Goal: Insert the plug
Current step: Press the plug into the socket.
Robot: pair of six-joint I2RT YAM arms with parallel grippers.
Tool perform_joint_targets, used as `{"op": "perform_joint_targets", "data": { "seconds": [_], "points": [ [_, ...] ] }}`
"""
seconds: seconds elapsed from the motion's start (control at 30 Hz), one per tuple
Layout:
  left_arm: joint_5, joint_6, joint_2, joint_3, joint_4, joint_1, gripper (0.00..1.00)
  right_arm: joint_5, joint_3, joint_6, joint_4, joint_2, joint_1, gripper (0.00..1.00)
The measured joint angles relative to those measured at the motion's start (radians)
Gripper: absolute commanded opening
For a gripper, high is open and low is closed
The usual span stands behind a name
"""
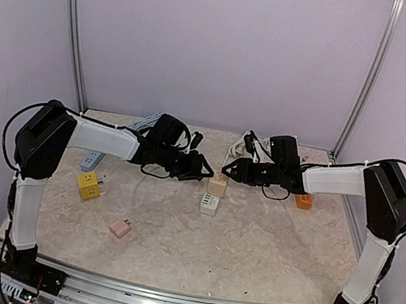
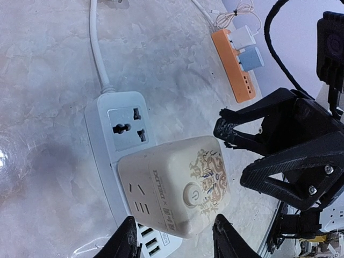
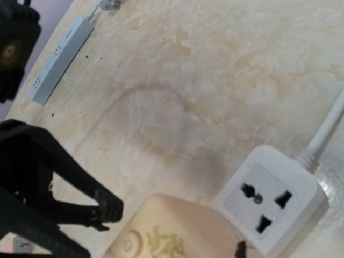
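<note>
The plug is a beige cube adapter [image 2: 174, 185] with a gold pattern. It sits on the white power strip [image 2: 115, 123], just past the strip's free universal socket [image 2: 129, 128]. My left gripper [image 2: 174, 219] is open, its fingers on either side of the cube's near end, and a slit of strip shows beside the left finger. My right gripper [image 2: 236, 153] is open just right of the cube with nothing between its fingers. In the right wrist view the cube [image 3: 172, 231] fills part of the bottom edge and only one of my right gripper's fingertips shows. From above, both grippers meet over the cube [image 1: 217, 185].
An orange power strip [image 1: 303, 201] holding white and blue chargers lies to the right. On the left are a pale blue strip [image 1: 92, 158], a yellow cube adapter [image 1: 89, 185] and a pink plug [image 1: 120, 227]. The white strip's cable [image 2: 97, 54] runs to the back wall.
</note>
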Motion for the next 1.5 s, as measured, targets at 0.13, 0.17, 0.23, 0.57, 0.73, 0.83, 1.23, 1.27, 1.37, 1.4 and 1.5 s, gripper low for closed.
{"op": "perform_joint_targets", "data": {
  "seconds": [0.13,0.17,0.23,0.57,0.73,0.83,1.23,1.27,1.37,1.4,1.5],
  "points": [
    [0.001,-0.002,0.0,0.0,0.002,0.0,0.41,0.0,0.003,0.0,0.0,0.019,0.0,0.43],
    [0.002,-0.002,0.001,0.0,0.004,0.0,0.41,0.001,0.003,0.0,0.0,0.024,0.0,0.43],
    [0.003,-0.002,0.004,0.0,0.008,0.0,0.39,0.002,0.003,0.0,-0.002,0.031,0.0,0.43],
    [0.02,-0.01,0.034,0.007,0.023,0.001,0.32,0.001,0.003,0.0,-0.006,0.035,0.0,0.39],
    [0.023,-0.019,0.039,0.015,0.032,0.001,0.26,0.0,0.003,-0.003,-0.006,0.042,0.0,0.32],
    [0.025,-0.024,0.04,0.015,0.037,0.001,0.23,-0.001,0.003,-0.004,0.002,0.043,0.0,0.3],
    [0.042,-0.032,0.045,0.015,0.053,0.001,0.2,-0.002,-0.01,-0.032,0.032,0.045,-0.004,0.26],
    [0.042,-0.033,0.046,0.015,0.054,0.001,0.2,-0.002,-0.011,-0.037,0.035,0.046,-0.004,0.26],
    [0.045,-0.036,0.048,0.015,0.06,0.001,0.2,0.0,-0.011,-0.049,0.042,0.049,-0.003,0.26],
    [0.045,-0.037,0.048,0.015,0.061,0.001,0.2,0.002,-0.011,-0.053,0.043,0.051,-0.003,0.26],
    [0.045,-0.039,0.051,0.018,0.063,0.0,0.2,0.003,-0.008,-0.067,0.048,0.055,0.0,0.26]
  ]
}}
